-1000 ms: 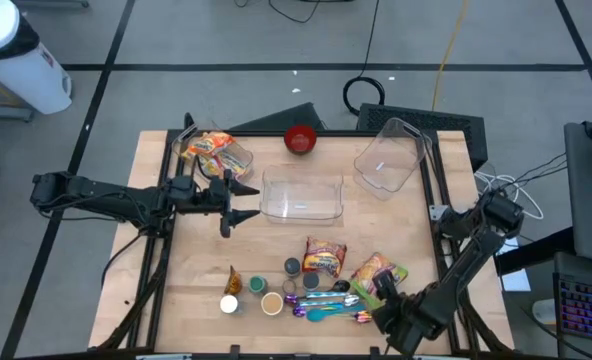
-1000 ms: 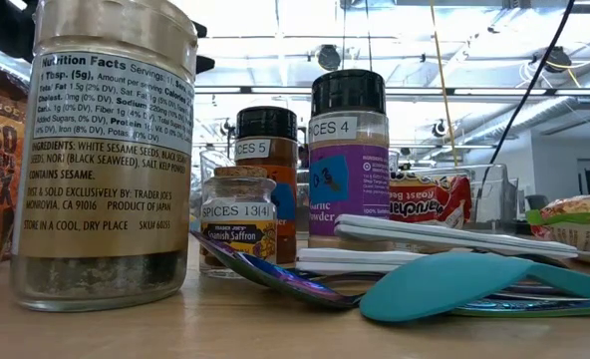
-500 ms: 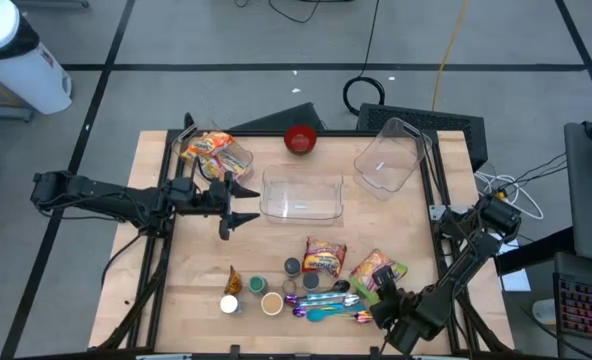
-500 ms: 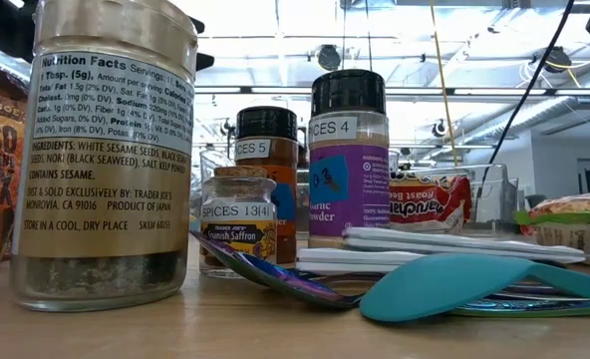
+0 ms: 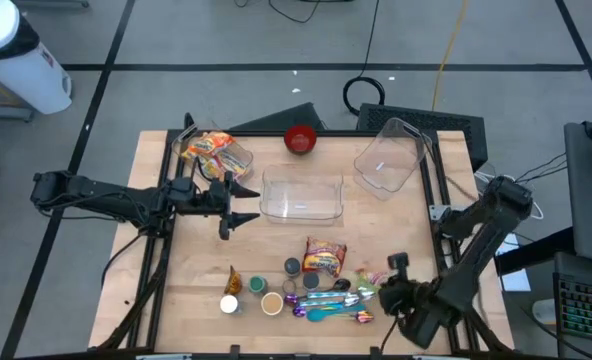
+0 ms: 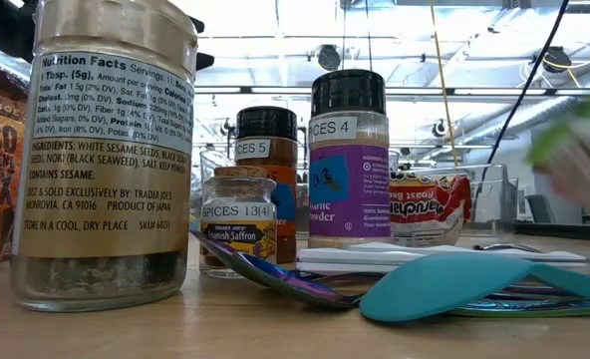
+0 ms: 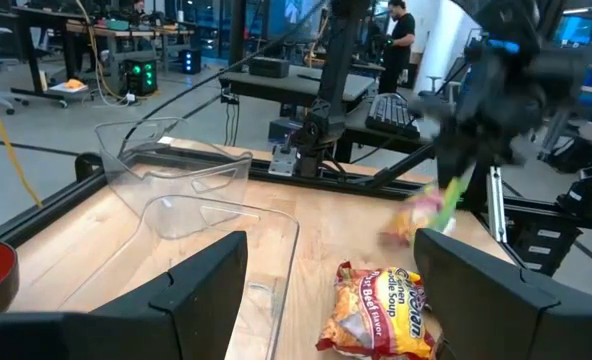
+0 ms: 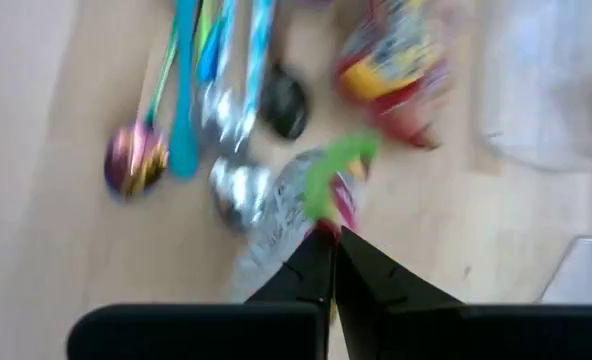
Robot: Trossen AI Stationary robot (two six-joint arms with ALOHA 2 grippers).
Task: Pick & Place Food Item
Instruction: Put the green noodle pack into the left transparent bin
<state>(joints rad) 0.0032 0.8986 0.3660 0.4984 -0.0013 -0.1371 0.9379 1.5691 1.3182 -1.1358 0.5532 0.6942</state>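
We found the right gripper (image 8: 333, 250) clamped shut on a crinkly green-edged snack packet (image 8: 311, 195); the left gripper (image 5: 238, 205) hovered wide open, empty.

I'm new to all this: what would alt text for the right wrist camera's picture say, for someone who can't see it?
Blurred view down past the right gripper, whose dark fingers are shut on the edge of a green-trimmed snack packet above a wooden table. Beyond lie colourful spoons, a red and yellow soup packet and part of a clear container.
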